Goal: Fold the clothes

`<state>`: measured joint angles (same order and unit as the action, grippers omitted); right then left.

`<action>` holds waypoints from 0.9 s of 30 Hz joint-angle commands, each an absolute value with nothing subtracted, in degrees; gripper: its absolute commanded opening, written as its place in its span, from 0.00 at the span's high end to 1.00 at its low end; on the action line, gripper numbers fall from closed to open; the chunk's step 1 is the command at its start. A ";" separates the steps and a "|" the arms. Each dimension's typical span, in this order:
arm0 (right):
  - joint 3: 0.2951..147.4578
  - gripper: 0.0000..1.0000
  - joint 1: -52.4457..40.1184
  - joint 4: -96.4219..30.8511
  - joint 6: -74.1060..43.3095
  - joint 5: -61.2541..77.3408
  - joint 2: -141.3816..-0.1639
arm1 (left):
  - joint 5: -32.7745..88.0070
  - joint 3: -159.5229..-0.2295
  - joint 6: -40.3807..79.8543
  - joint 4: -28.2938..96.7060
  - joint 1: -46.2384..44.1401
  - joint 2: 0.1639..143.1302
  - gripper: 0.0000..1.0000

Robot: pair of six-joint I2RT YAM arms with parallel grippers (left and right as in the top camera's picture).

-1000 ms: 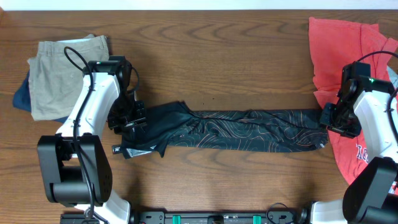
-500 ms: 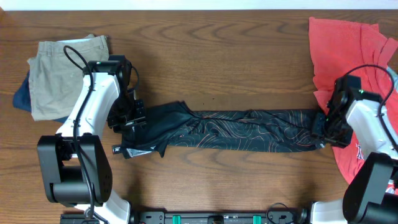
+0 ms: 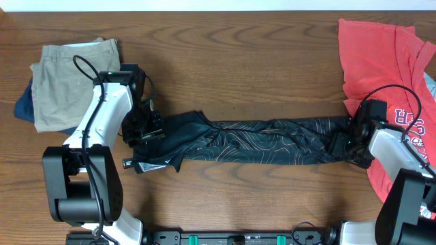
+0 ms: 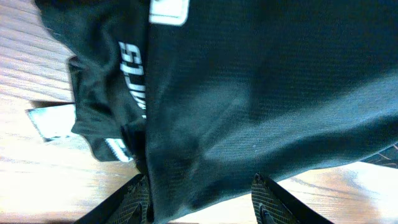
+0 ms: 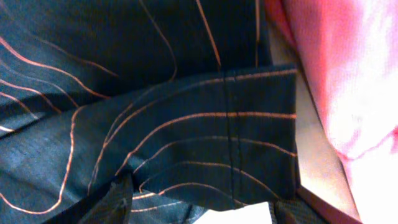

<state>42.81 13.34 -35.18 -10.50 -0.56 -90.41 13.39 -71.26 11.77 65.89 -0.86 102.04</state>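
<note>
The black jersey (image 3: pixel 272 143) lies on the table as a long narrow band, bunched wider at its left end. My left gripper (image 3: pixel 141 133) sits at that left end. In the left wrist view its fingers (image 4: pixel 202 200) are spread wide with black fabric (image 4: pixel 249 93) and white lettering (image 4: pixel 130 74) between them. My right gripper (image 3: pixel 349 144) sits on the band's right end. In the right wrist view its fingers (image 5: pixel 205 210) are spread wide around the hemmed edge with orange contour lines (image 5: pixel 186 93).
A red T-shirt (image 3: pixel 375 54) lies at the right edge, beside the jersey's right end and under my right arm; it also shows in the right wrist view (image 5: pixel 348 74). Khaki shorts (image 3: pixel 65 75) lie over a navy garment (image 3: pixel 24 105) at the far left. The table is brown wood (image 3: pixel 238 61).
My right gripper has moved left and down onto the jersey's right end, which has shifted slightly left. My left arm has barely moved.
</note>
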 commanded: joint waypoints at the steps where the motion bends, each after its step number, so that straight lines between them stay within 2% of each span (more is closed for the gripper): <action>1: 39.31 0.42 14.72 -32.40 -10.63 -2.17 -92.90 | 14.76 -70.22 11.57 65.67 -0.73 101.58 0.45; 4: 39.42 0.51 14.74 -31.20 -10.66 -2.83 -92.88 | 14.76 -70.19 11.57 65.65 -0.73 101.58 0.45; 5: 39.44 0.60 14.72 -30.96 -10.66 -3.09 -92.88 | 14.79 -70.19 11.57 65.65 -0.73 101.58 0.45; 6: 39.44 0.75 14.74 -30.70 -10.66 -3.20 -92.88 | 14.76 -70.22 11.60 65.63 -0.73 101.58 0.45; 8: 39.44 0.92 14.74 -29.95 -10.66 -3.22 -92.88 | 14.76 -70.22 11.60 65.63 -0.73 101.58 0.45; 10: 39.51 0.99 14.74 -29.15 -10.66 -3.31 -92.88 | 14.76 -70.19 11.57 65.60 -0.73 101.58 0.45; 22: 48.86 0.99 14.17 -36.80 -8.23 -5.19 -90.87 | 14.74 -70.19 11.60 65.23 -0.73 101.58 0.45; 27: 53.78 0.99 9.93 -39.29 -3.18 3.44 -87.88 | 14.76 -70.19 11.60 64.90 -0.73 101.58 0.45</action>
<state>50.39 12.67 -38.96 -7.53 -1.43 -90.61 14.68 -70.37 11.77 64.84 -0.86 102.04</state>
